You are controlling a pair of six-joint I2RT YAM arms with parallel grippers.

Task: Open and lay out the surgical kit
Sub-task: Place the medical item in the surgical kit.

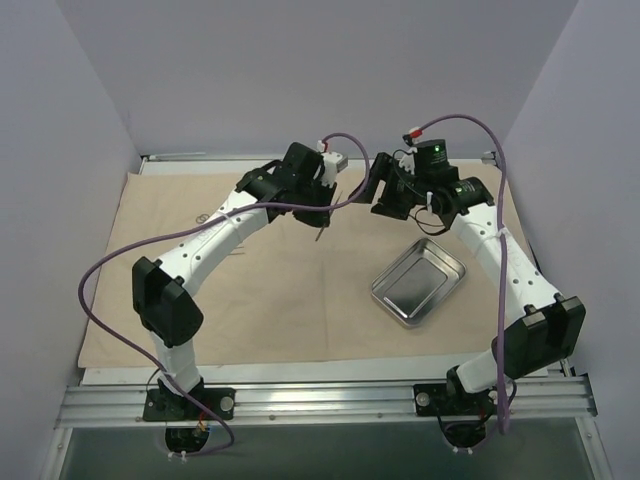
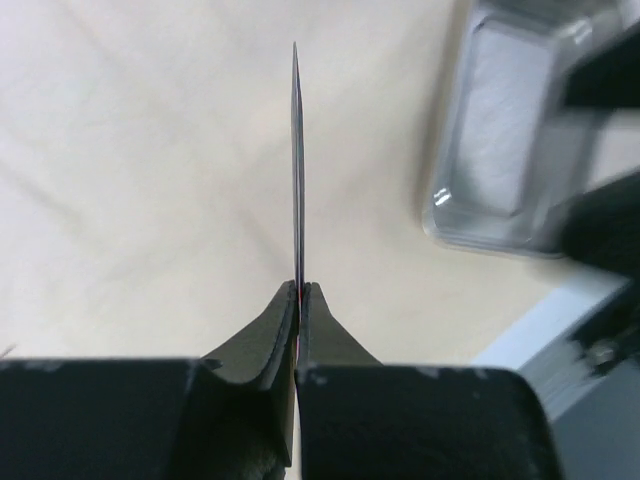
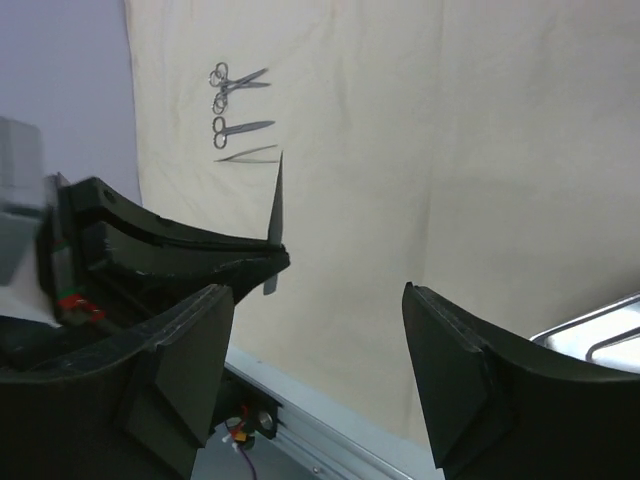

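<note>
Several thin metal scissor-like instruments (image 3: 240,128) lie in a short row on the left part of the large tan cloth wrap (image 1: 280,300), which is spread flat across the table. The small shiny rectangular steel tray (image 1: 418,283) sits on the cloth's right half. Above the middle of the cloth, the left gripper (image 2: 300,288) is pressed together on a thin pointed metal instrument (image 2: 297,150), just beside the right gripper (image 3: 320,295), whose black fingers stand spread with nothing between them.

Bright, even light; soft shadows; left wrist view's tray (image 2: 497,135) blurred.
</note>
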